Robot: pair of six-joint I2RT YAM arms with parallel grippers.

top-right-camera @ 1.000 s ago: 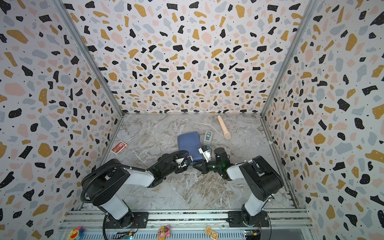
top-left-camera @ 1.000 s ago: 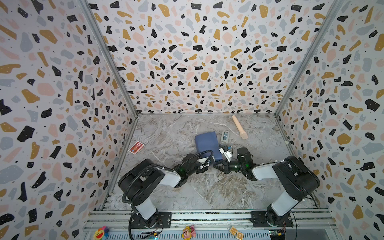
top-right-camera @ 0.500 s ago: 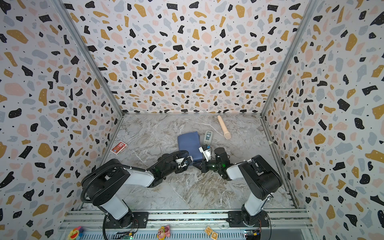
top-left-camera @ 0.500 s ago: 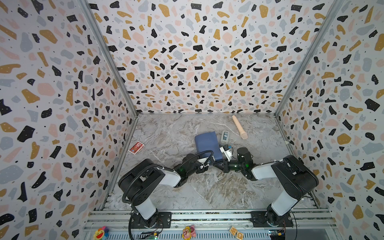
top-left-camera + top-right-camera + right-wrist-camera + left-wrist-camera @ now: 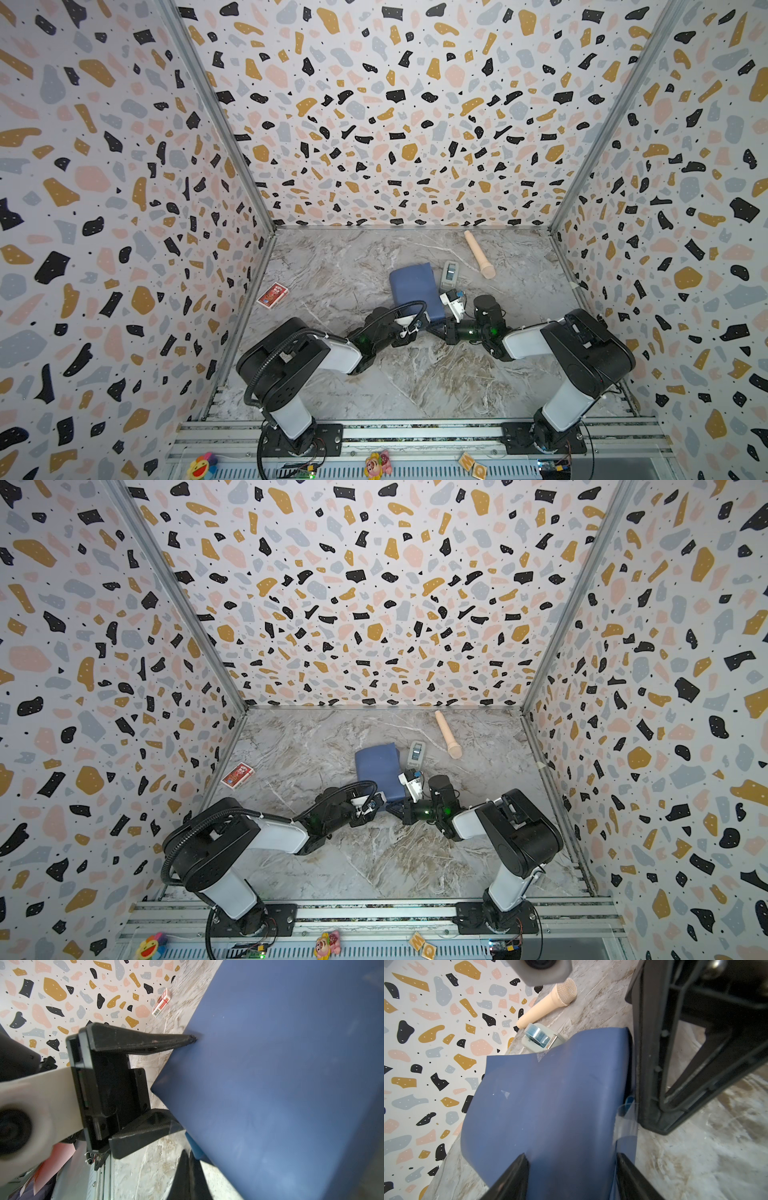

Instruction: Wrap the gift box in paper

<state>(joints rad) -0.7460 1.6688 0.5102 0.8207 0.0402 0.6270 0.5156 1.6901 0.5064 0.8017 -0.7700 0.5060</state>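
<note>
1. The paper point(image 5: 413, 286) point(image 5: 378, 766) is a smooth, matte, dull-blue sheet folded into a low, squarish parcel at the middle of the table point(image 5: 415, 374). It covers most of the gift box. In the left wrist view the paper point(image 5: 550, 1105) has soft, rounded folds and an uneven far edge. A strip of clear tape point(image 5: 625, 1124) glints on one side.
2. The left gripper point(image 5: 571, 1155) point(image 5: 186, 1082) has its black fingers apart, straddling the parcel's near corner. One ribbed tip touches the paper point(image 5: 280, 1084) and the other carries a scrap of tape. I cannot tell whether they squeeze it.
3. The right gripper point(image 5: 186, 1155) point(image 5: 652, 1124) has its fingers together in one black wedge, pressed against the parcel's taped side.
4. A grey tape dispenser point(image 5: 449, 274) point(image 5: 539, 1040) sits just beside the parcel's far right corner. A peach toy microphone point(image 5: 478, 259) point(image 5: 550, 1004) with a mesh head lies beyond it. A red card pack point(image 5: 272, 295) point(image 5: 162, 1002) lies well apart, near the left wall.
5. The right arm's frame blocks one side of the left wrist view.
6. Compared with a second ago, the parcel, the other items and both arms sit as they did.
</note>
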